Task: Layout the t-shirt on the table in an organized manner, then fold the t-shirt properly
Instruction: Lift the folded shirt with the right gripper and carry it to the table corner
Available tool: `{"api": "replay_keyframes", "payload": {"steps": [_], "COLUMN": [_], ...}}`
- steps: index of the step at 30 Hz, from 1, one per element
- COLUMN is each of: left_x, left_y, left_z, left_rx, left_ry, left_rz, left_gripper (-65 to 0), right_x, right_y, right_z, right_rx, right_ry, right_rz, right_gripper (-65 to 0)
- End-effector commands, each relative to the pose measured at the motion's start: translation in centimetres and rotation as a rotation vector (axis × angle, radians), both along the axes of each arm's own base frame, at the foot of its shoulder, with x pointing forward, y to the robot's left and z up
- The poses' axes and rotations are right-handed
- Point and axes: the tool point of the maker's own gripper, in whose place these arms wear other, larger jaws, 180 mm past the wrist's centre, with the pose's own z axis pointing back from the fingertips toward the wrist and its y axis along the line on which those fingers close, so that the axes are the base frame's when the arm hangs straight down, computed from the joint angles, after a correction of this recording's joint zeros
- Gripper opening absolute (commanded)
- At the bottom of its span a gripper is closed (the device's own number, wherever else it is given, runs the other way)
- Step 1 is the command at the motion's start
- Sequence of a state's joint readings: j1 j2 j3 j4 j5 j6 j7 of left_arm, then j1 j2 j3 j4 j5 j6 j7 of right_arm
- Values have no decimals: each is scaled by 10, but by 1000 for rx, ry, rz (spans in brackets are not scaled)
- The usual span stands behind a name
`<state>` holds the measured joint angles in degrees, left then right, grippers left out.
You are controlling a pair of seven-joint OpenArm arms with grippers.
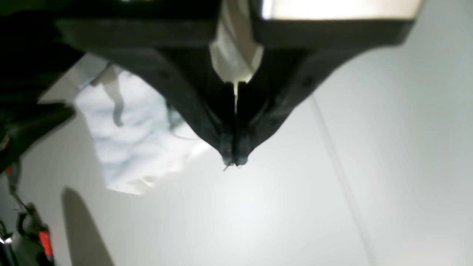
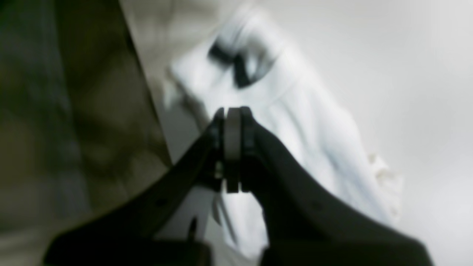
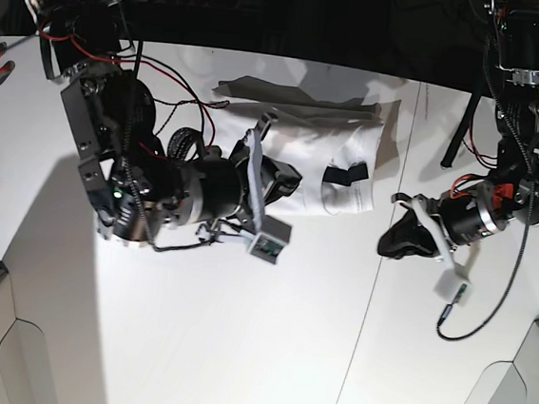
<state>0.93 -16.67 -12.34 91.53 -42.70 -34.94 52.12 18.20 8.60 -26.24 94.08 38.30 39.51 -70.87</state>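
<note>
Folding stage: the white short-sleeved cotton t-shirt (image 3: pixel 308 148) lies folded into a rough rectangle, dark collar label showing, and the fold looks close to done.
Shirt's place: on the large flat white tabletop (image 3: pixel 236 352), toward its far edge, on the right-arm side of the thin dark seam line (image 3: pixel 370 298) and just beside it.
Right gripper (image 2: pixel 232 111): jaws pressed together on nothing, poised above the shirt's near edge.
Left gripper (image 1: pixel 232 160): jaws together and empty, off beyond the seam from the shirt (the pale patch between its fingers appears to be only background).
Next move, as judged: part one claw, take a loose edge, smooth or make any final fold.
</note>
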Motion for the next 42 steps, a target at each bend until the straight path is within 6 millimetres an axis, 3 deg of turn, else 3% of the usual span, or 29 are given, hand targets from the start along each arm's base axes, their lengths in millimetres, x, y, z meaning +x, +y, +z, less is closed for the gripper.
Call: {"api": "replay_keyframes", "payload": {"steps": [1, 6, 10, 14, 20, 26, 30, 35, 42], "left_x": [9, 8, 1, -4, -4, -4, -4, -4, -6], "left_y": [7, 26, 26, 26, 26, 26, 26, 26, 26], "left_z": [17, 19, 12, 7, 7, 7, 7, 7, 6], "left_rx": [-13, -11, -13, -13, -14, -13, -13, -14, -12], "left_ry": [-59, -63, -45, -30, -31, -31, -31, -31, -26], "left_rz": [19, 76, 78, 78, 79, 79, 79, 79, 78], "left_gripper": [-650, -650, -650, -650, -650, -650, -650, -650, -650], "right_x": [9, 18, 26, 19, 15, 55, 74, 57, 24], "right_y": [4, 9, 4, -10, -64, -119, -174, -216, -278], "right_z": [9, -18, -41, -78, -133, -140, -144, -156, -169], "right_rx": [6, -111, -179, -222, -389, -439, -507, -523, -562], "right_ry": [-50, -94, -66, 56, 223, 260, 262, 346, 402], "right_rz": [33, 124, 140, 85, -91, -545, -948, -1251, -1460], "right_gripper": [-650, -650, -650, -650, -650, -650, -650, -650, -650]}}
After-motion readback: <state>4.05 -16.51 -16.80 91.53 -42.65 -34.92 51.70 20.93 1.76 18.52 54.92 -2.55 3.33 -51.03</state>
